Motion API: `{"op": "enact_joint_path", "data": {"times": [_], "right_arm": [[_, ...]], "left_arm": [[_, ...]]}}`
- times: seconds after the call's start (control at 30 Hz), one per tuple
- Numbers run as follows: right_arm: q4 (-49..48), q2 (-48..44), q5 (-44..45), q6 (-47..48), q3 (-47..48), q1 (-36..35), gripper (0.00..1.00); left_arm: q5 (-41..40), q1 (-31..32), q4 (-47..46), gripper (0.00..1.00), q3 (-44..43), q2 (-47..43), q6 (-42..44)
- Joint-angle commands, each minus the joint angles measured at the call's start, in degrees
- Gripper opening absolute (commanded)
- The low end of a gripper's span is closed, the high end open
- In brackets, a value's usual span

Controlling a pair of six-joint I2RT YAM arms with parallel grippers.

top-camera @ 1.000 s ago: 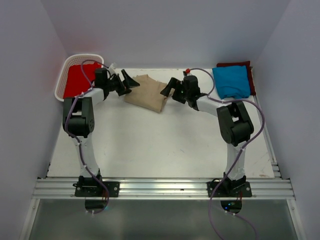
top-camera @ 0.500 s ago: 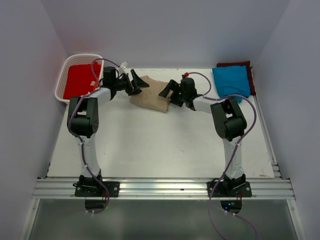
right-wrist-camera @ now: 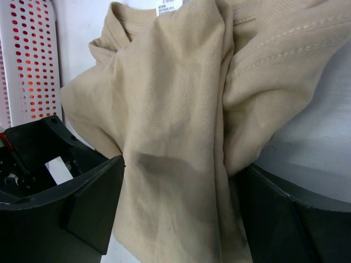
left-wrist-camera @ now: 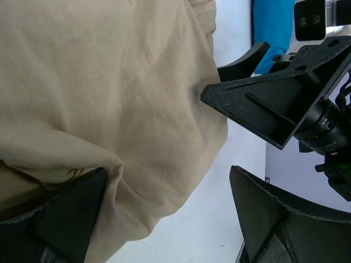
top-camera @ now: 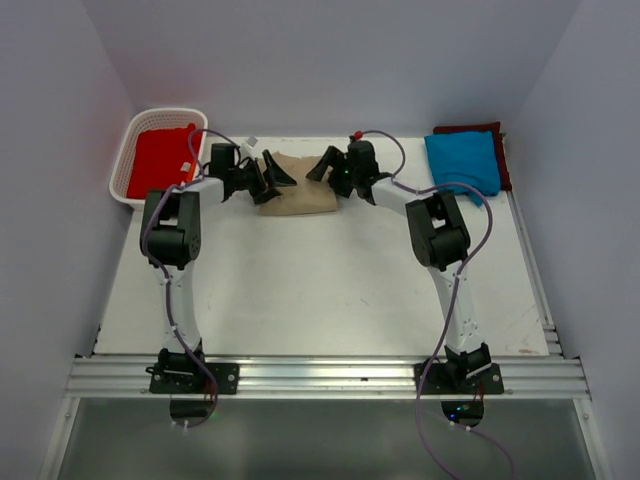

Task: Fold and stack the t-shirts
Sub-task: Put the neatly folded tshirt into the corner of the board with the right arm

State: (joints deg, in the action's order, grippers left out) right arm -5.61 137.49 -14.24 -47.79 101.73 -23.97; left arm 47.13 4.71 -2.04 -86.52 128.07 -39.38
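**Tan t-shirt** (top-camera: pixel 300 197) — the piece being worked. It lies as a compact, rumpled bundle at the far middle of the table (top-camera: pixel 320 290), with one arm at each flank. In the left wrist view the tan t-shirt (left-wrist-camera: pixel 109 109) fills most of the frame as a soft mound, and a rolled fold rests over the inner face of one finger. In the right wrist view the tan t-shirt (right-wrist-camera: pixel 175 126) falls in loose lengthwise folds, its neck label at the top of the frame, and runs down between the two fingers.

**Left claw** (top-camera: pixel 278 185). It is spread wide at the bundle's left side, with cloth inside its span and nothing pinched.

**Right claw** (top-camera: pixel 328 178). It is also spread, straddling a fold at the bundle's right side. Cloth brushes both inner faces, but no pinch shows yet.

**Change over the last second.** Both claws stood a little off a shirt that lay slantwise. They have since moved in to meet it, and the bundle now sits squarer to the table's far edge and looks narrower. This is probably the set-up for a two-handed grasp, one claw to each side. The cloth is still creased and uneven, so this shirt's fold looks unfinished.

**Surroundings.** A blue t-shirt (top-camera: pixel 462 162) lies folded at the far right, on top of a maroon t-shirt (top-camera: pixel 470 128) whose edge shows behind it. A red t-shirt (top-camera: pixel 160 162) sits in the white basket (top-camera: pixel 165 112) at the far left — well apart from the work.
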Motion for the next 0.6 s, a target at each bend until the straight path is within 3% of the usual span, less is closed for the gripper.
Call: {"op": "enact_joint_path", "data": {"times": [0.0,0.33,0.47,0.5,0.57], "right_arm": [[8.3,4.2,-3.9,0.9,1.3,-1.8,0.82],[9.6,8.3,-9.0,0.4,2.9,-2.5,0.47],[9.7,9.2,-10.2,0.9,3.8,-2.7,0.14],[9.5,9.2,-10.6,0.8,4.1,-2.7,0.0],[8.4,8.8,-11.9,0.7,3.6,-2.6,0.0]], "left_arm": [[-1.2,-1.0,3.8,1.0,0.1,3.2,1.4],[-1.4,-1.0,3.0,1.0,1.8,5.0,0.6],[-1.2,-1.0,3.0,1.0,2.2,5.3,0.5],[-1.2,-1.0,3.0,1.0,2.4,5.3,0.5],[-0.8,-1.0,3.0,1.0,2.6,5.2,0.5]]}}
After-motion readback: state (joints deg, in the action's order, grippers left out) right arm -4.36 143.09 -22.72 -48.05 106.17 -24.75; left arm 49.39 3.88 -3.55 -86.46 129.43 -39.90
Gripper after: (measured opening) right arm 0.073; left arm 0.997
